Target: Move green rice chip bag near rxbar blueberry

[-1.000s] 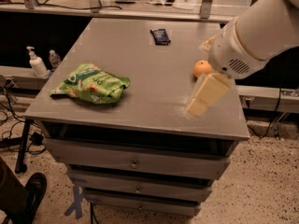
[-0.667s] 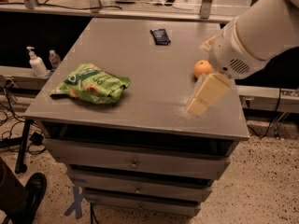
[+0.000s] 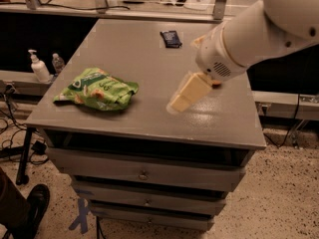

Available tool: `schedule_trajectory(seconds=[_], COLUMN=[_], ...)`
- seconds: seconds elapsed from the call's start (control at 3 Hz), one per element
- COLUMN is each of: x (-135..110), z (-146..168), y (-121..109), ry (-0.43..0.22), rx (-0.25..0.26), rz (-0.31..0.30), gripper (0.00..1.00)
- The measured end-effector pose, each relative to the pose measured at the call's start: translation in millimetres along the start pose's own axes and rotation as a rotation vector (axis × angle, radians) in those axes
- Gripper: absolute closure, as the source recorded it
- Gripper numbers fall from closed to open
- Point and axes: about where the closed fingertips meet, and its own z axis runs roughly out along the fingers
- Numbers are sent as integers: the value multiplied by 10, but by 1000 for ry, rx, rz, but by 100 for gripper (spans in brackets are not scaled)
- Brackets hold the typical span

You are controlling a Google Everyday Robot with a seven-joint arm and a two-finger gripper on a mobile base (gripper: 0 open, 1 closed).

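The green rice chip bag (image 3: 96, 89) lies wrinkled on the left front part of the grey cabinet top (image 3: 144, 59). The rxbar blueberry (image 3: 171, 38) is a small dark blue bar lying flat at the back middle of the top. My gripper (image 3: 187, 93) hangs from the white arm over the middle right of the top, to the right of the bag and in front of the bar, apart from both. The orange fruit is almost wholly hidden behind the arm; only a sliver (image 3: 216, 83) shows.
The cabinet has drawers (image 3: 142, 173) below its top. A pump bottle and a clear bottle stand on a low shelf to the left. A dark shoe (image 3: 35, 203) is on the floor at lower left. Cables lie on the floor at the left.
The gripper and arm have moved left across the top toward the bag. The orange fruit is now covered by the arm. The bag and bar have not moved.
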Motion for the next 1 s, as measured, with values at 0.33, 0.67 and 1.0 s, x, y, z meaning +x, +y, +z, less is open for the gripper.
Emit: schedule_trajectory(seconds=[0.33,0.67,1.0], x=[-312,-555,-725], z=[361,721,1027], y=[-83,-34,83], ry=[-111,-193,-246], rx=[0,-33,-71], rz=[-8,-4,17], gripper=[0,0,0])
